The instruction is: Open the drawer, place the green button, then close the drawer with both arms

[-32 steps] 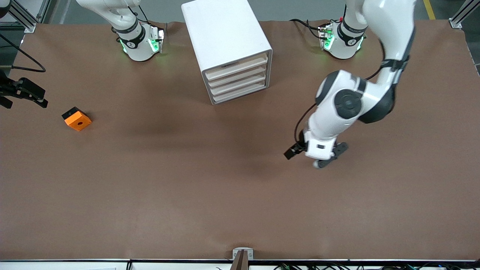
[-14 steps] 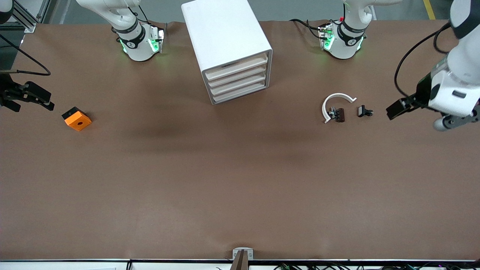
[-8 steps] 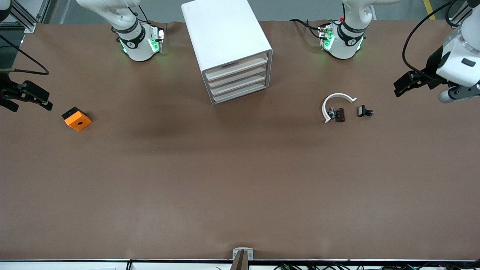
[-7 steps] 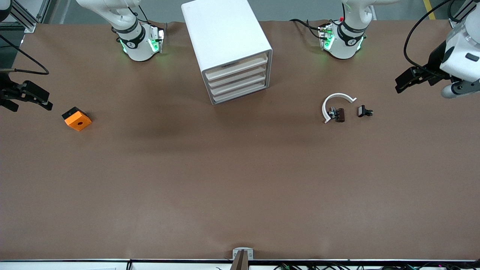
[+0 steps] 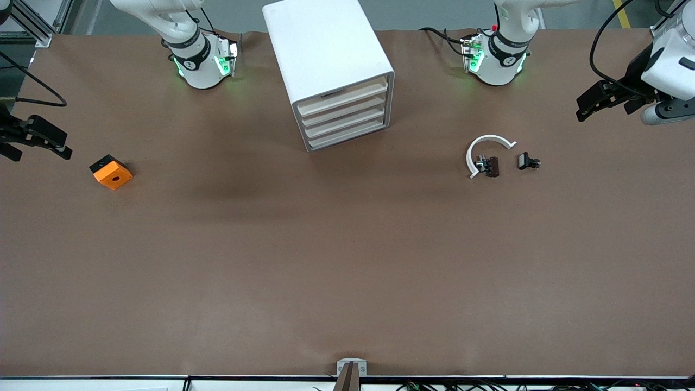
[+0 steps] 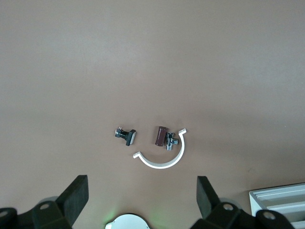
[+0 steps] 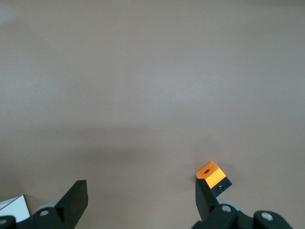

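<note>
The left arm's black two-finger tool (image 5: 589, 103) hangs in the air over the left arm's end of the brown paper-covered surface (image 5: 347, 271), its fingers (image 6: 76, 198) spread wide apart with nothing between them. In its wrist view lie a thin white open arc (image 6: 159, 160), a small dark brown block with a metal fitting (image 6: 163, 137) resting just inside that arc, and a small black clip (image 6: 126, 135) just beside the arc but apart from it. The right arm's black two-finger tool (image 5: 38, 136) hangs over the right arm's end of the surface, its fingers (image 7: 77, 198) likewise spread and holding nothing; near it, on the surface, sits an orange cube with a hole in its top and a black base (image 5: 111, 172). Between the two arm bases stands a white boxy cabinet (image 5: 326, 54) with four shallow drawers stacked in its front; the drawers with their pale cream fronts (image 5: 343, 117) are all pushed in, and the top one shows a thin dark gap along its upper edge. The arc and the clip lie nearer to the front camera than the cabinet, toward the left arm's end. A green-capped button cannot be made out in any of the three views.
</note>
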